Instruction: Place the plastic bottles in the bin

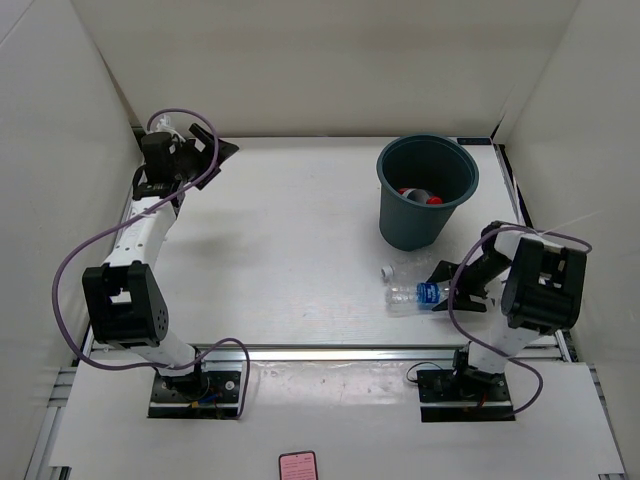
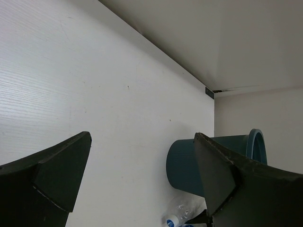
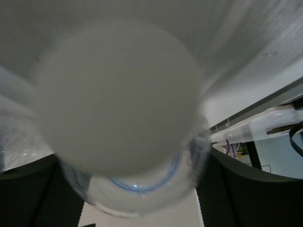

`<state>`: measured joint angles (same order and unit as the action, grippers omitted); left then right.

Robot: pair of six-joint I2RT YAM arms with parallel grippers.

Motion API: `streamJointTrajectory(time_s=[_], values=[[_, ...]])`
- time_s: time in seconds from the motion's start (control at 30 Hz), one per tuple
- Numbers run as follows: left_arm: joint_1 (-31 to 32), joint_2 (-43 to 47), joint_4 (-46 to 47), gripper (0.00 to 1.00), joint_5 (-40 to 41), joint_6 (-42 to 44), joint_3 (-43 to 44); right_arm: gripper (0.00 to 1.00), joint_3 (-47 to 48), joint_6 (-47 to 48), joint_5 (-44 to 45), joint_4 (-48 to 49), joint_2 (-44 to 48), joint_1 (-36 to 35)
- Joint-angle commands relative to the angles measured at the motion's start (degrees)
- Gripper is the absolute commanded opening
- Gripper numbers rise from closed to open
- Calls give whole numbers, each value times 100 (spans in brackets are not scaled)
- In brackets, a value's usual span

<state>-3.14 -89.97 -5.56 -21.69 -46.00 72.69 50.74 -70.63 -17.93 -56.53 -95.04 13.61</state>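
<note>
Step in hand, as judged: pick-up of the blue-label bottle, which is lying on its side on the table, near the bin on its near side but apart from it. The right pincer is placed at the bottle's right end, with a finger on either side, as seen in the right wrist view. The fingers are spread about bottle-wide. Whether the bottle is actually squeezed cannot be told. A small white cap is seen just beside the bottle's left end. Whether it belongs to this bottle or to another clear one cannot be told.

For a good grasp, the squeeze should be light, since thin clear plastic is likely to buckle or squirt out. The bottle should be lifted above the rolled rim before being carried over the opening, then let go low. The bin wall should not be knocked.

A red-capped bottle and something dark are already seen inside the bin.

The left pincer is released and holds nothing, parked over the far-left corner, well apart from the work.

Surface: white, matte, faintly grained, flat. White panels enclose the back and both sides. A metal rail runs along the near edge.
</note>
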Motion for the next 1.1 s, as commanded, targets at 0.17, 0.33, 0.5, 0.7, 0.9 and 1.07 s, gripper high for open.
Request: streamJointTrajectory(time_s=[0.17,0.33,0.5,0.7,0.9,1.07], values=[[24,234,-50,100,-107,153,88,54,568,190,562,-498,-621,-16],[24,340,-112,100,68,346,35,42,1164,390,764,-1403,361,221],[24,340,-112,100,121,346,-18,18,2684,1348,1607,-2737,1013,301],[24,279,-164,100,121,408,-18,12,4503,1868,625,-2740,2271,635],[24,-108,-164,100,-72,109,193,14,7052,2062,1141,-2425,1323,108],[24,-240,-164,100,-72,109,255,27,7196,2369,1887,-1162,603,-577]])
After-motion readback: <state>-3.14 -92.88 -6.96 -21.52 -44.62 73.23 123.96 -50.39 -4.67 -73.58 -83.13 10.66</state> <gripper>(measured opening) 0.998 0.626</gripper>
